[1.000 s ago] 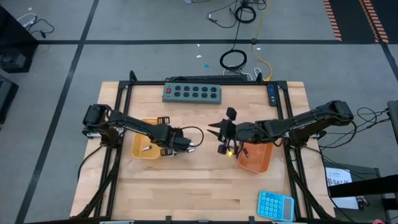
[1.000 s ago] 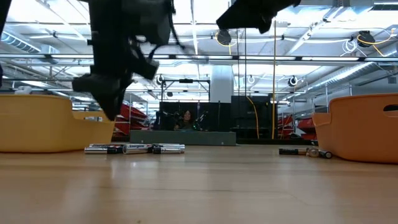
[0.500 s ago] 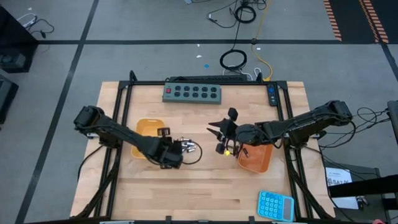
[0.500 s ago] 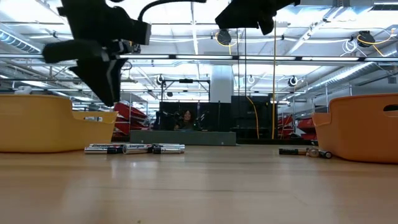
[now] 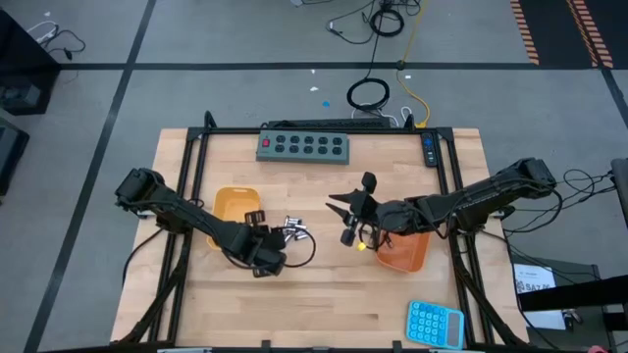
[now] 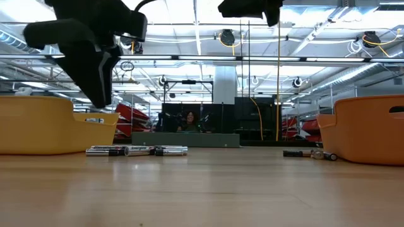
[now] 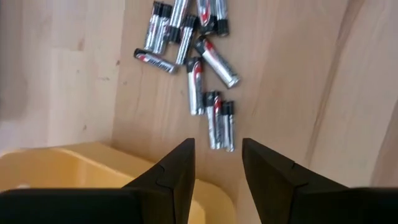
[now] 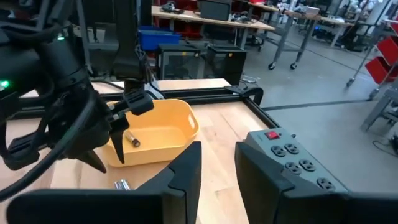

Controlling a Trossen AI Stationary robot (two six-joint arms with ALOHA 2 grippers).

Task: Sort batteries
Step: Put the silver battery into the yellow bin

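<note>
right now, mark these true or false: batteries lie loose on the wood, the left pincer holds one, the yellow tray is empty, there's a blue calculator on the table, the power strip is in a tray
1. A cluster of small silver and black cylindrical batteries lies loose on the wooden table. True.
2. The left pincer grips a battery. False: its fingers stand apart with nothing between them.
3. The yellow plastic tray is empty. False: at least one battery lies inside it.
4. A light blue calculator sits near the table's edge. True.
5. The grey power strip lies inside the orange plastic tray. False: it lies on the table, apart from both trays.
</note>
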